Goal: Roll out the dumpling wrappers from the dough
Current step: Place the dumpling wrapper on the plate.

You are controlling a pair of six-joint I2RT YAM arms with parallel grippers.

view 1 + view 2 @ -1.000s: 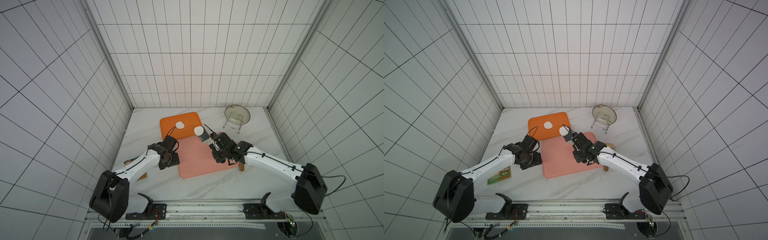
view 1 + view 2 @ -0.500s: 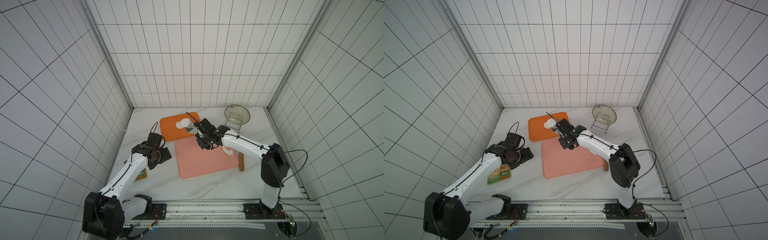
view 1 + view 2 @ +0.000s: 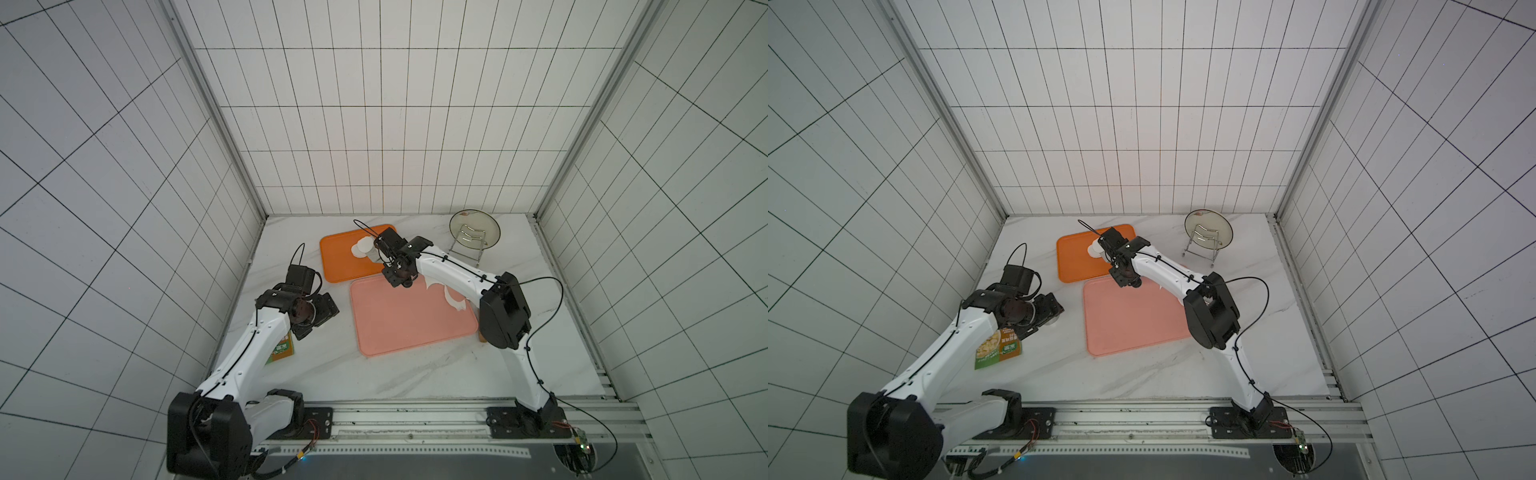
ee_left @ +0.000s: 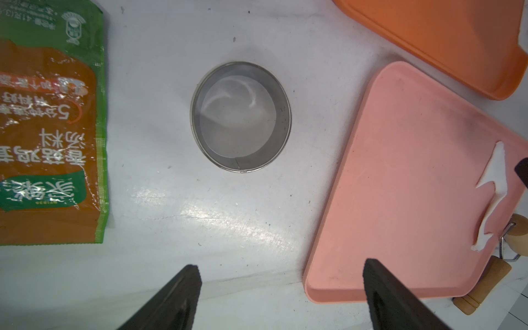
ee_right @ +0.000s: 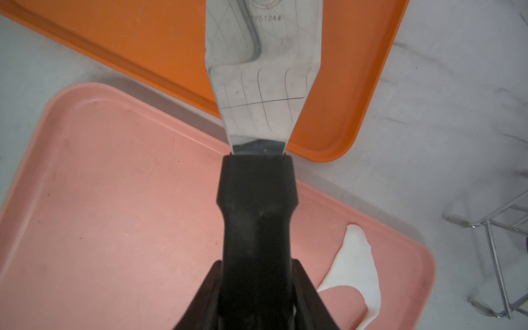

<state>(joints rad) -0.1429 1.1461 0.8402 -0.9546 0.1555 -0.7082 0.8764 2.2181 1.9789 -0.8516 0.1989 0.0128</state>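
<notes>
- Dumpling wrappers [image 3: 360,249]: neat white discs lying on the orange tray [image 3: 338,264] toward the back of the surface [image 3: 316,365]. They appear to overlap, and I cannot count them with certainty.
- Dough [image 5: 354,257]: one ragged white strip on the pink board [image 5: 114,200], near the edge on the right arm's side and well apart from the discs.
- Right claw [image 5: 257,288]: closed part-way around the black handle of the steel spatula [image 5: 263,71]. The blade reaches out over the orange tray toward the discs. Its tip is outside the wrist view, so I cannot tell whether a disc rides on it.
- Left claw [image 4: 280,270]: spread wide and holding nothing. It hangs above the ring cutter [image 4: 241,117], which stands on the bare surface between the seasoning packet [image 4: 48,128] and the pink board.
- Assessment: I judge the step in hand to be laying a cut disc on the orange tray.
- Recommendation: I would keep the blade shallow, nearly flat to the tray. I would draw it back slowly along its own length so the disc slides off without folding or stretching.
- Caution: I would land each disc clear of its neighbours, since soft dough that overlaps is likely to stick.
</notes>
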